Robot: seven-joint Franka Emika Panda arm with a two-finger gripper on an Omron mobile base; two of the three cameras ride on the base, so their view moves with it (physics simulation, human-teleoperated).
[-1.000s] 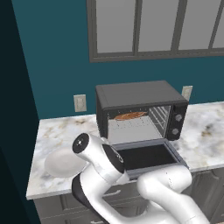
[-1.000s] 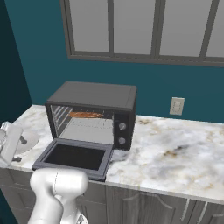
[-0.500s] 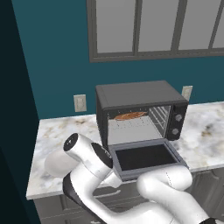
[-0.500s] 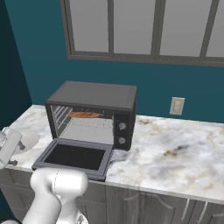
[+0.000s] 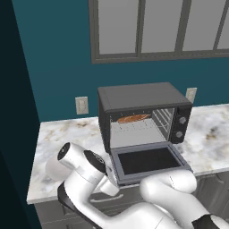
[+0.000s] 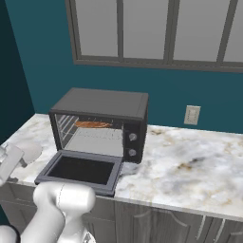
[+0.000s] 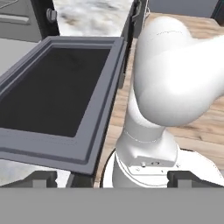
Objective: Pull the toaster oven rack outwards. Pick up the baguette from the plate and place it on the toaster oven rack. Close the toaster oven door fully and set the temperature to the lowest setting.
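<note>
So here's where things stand, going left to right. At the left end of the table (image 5: 67, 134) the plate (image 5: 53, 169) is mostly tucked behind the robot's arm — just a pale edge of it shows, and I can't really tell whether anything's on it. In the right base view I think the plate is that whitish round shape by the left edge, but it's hard to be sure.

Middle of the scene is the toaster oven (image 5: 144, 114), with the toaster oven door (image 5: 148, 161) dropped fully open and lying flat. Inside, the baguette (image 5: 133, 118) sits on the toaster oven rack (image 5: 136, 130), toward the back. So by my read the loaf is already delivered — what's left is shutting the door and turning the temperature knob to its lowest. Whether the rack is pulled out or pushed in, I can't judge from here.

On the right of the oven is the knob panel (image 6: 132, 144); the knobs are too small to read a setting.

The gripper (image 7: 111, 177) looks down past the door's edge, jaws spread wide with nothing between them. Only the tips peek up in the hand view.
</note>
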